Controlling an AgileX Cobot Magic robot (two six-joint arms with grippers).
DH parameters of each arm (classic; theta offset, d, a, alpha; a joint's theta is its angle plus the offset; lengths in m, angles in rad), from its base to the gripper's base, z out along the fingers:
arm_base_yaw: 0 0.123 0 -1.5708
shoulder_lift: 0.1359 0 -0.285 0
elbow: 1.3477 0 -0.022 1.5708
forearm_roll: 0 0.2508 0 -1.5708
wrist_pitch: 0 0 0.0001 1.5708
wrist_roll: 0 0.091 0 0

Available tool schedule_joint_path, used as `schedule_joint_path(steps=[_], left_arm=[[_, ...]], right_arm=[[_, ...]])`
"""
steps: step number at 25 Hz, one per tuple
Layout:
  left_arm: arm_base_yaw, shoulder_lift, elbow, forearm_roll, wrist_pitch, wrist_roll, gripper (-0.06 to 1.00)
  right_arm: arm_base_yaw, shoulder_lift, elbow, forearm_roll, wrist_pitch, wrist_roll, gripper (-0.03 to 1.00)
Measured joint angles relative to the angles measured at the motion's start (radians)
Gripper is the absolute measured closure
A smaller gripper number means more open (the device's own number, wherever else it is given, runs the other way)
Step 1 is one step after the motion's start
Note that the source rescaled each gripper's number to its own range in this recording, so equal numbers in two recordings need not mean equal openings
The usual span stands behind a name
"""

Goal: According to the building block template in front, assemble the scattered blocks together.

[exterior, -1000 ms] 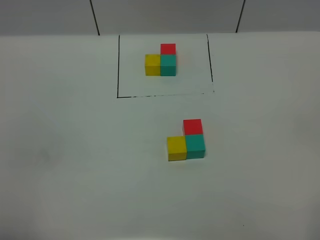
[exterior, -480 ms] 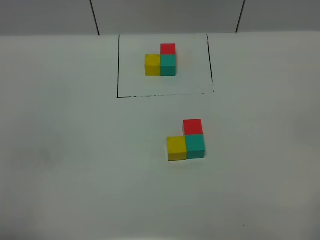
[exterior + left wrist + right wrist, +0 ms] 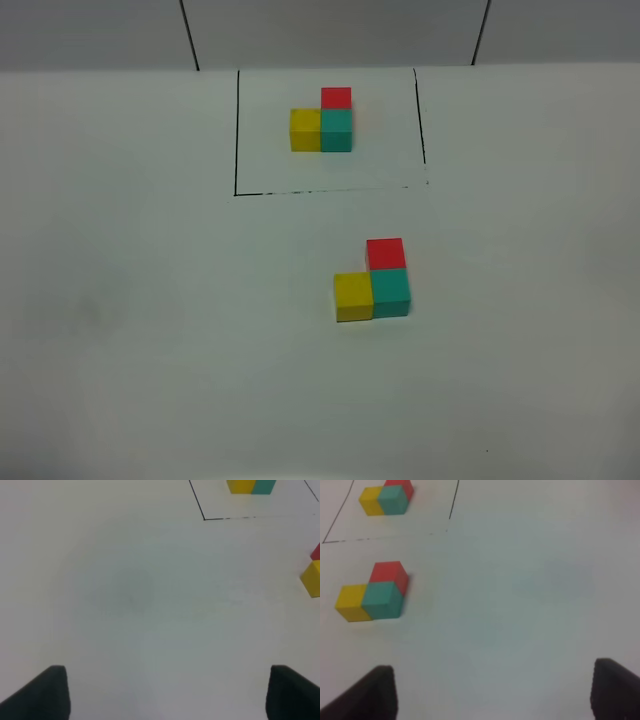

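The scattered blocks [image 3: 372, 281] sit joined in the template's L at centre frame on the worktop [image 3: 150, 350]; the right claw [image 3: 490, 690], spread open and empty like the left claw [image 3: 165, 692], is nearer.

two yellow cubes [image 3: 353, 297], two teal [image 3: 390, 292], two red [image 3: 385, 253]
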Motion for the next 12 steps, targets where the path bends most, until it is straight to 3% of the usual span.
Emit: schedule_joint_path(steps=[12], left_arm=[[0.000, 0.000, 0.000, 0.000, 0.000, 0.000, 0.21]], right_arm=[[0.000, 0.000, 0.000, 0.000, 0.000, 0.000, 0.37]])
